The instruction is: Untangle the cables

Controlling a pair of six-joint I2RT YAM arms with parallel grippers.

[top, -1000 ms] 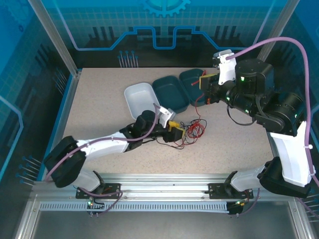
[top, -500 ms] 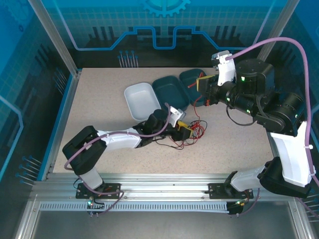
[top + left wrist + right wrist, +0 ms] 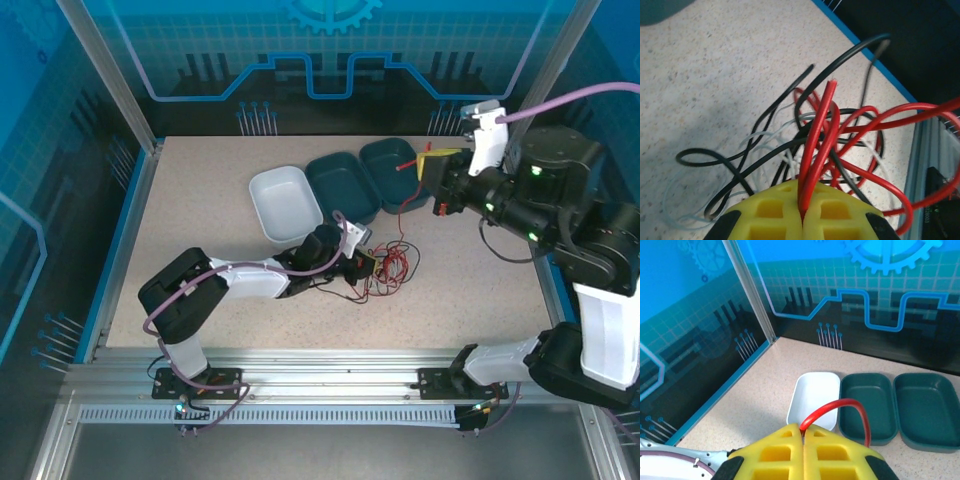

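A tangle of red cable (image 3: pixel 393 266), black cable (image 3: pixel 765 155) and whitish-grey cable (image 3: pixel 765 132) lies on the table right of centre. My left gripper (image 3: pixel 362 265) sits low at the tangle, its yellow pads (image 3: pixel 775 217) shut on doubled strands of the red cable (image 3: pixel 817 145). My right gripper (image 3: pixel 432 168) is raised near the back right, shut on another stretch of the red cable (image 3: pixel 845 407), which runs down from it to the pile. Black and whitish-grey loops spread on the table ahead of the left gripper (image 3: pixel 802 217).
A white tray (image 3: pixel 285 203) and two dark green trays (image 3: pixel 343 186) (image 3: pixel 388 170) stand in a row at the back centre. The table's blue right edge (image 3: pixel 875 65) runs well to the right of the tangle. Open tabletop lies to the left (image 3: pixel 195 220).
My right gripper has lifted and pulled right, away from the green trays, the red cable still hanging slack. My left arm has folded in, its gripper shifting slightly right on the tangle.
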